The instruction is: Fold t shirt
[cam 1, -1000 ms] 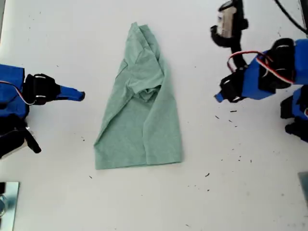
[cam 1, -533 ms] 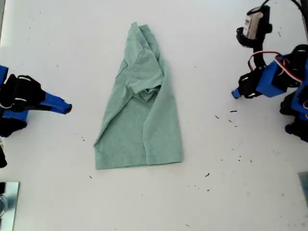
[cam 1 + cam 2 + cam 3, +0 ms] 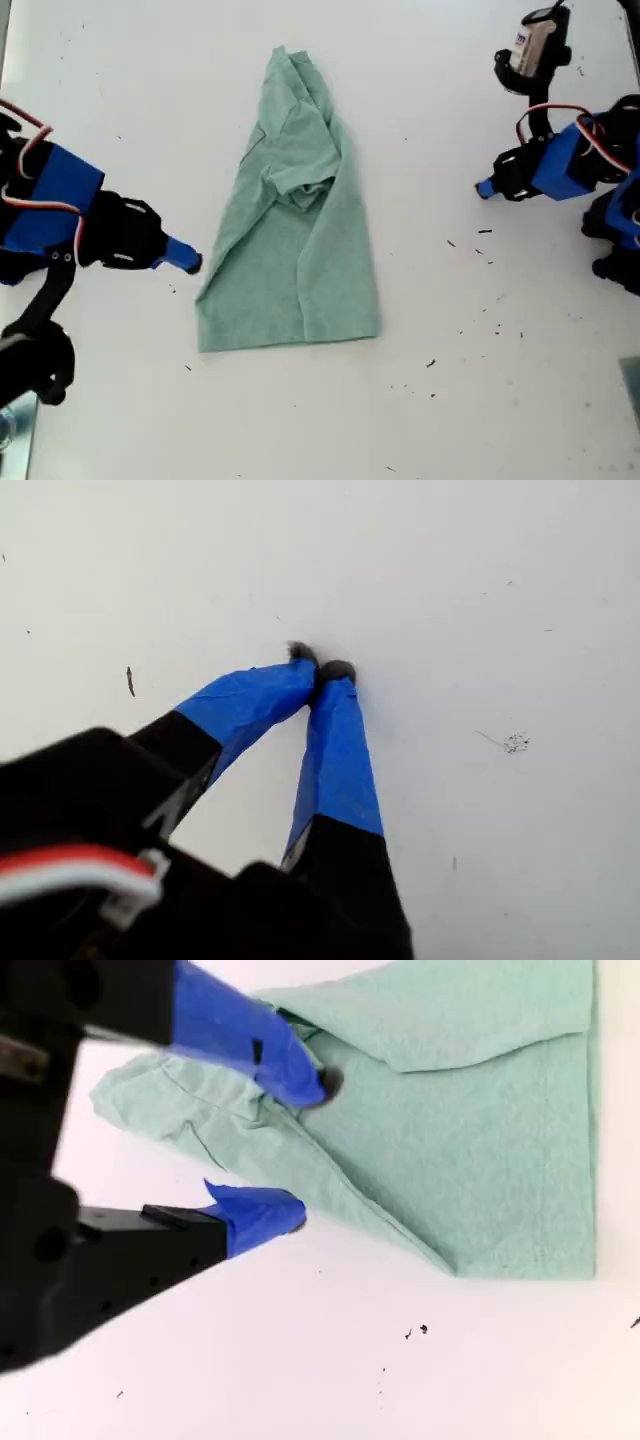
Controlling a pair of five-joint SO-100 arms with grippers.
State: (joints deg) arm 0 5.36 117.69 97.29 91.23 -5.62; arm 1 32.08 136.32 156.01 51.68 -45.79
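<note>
My second gripper: jaws wide apart, holding nothing; one blue-taped fingertip hangs over the cloth, the other sits over bare table just off the cloth's edge.
Second arm pose: in the exterior view it reaches in from the exterior view's left, its blue tip pointing toward the cloth and just beside the garment's long edge.
T shirt: pale green, folded into a long narrow shape, lying flat on the table right ahead of my second gripper; its wider hem end lies toward the bottom of the exterior view, its narrow bunched end toward the top.
My first gripper: blue-taped jaws pressed tip to tip, nothing between them, over bare white table.
First arm pose: at the exterior view's right, folded back on itself, its tip aimed toward the cloth but well apart from it.
Table around first gripper: white, with small dark specks scattered near it.
</note>
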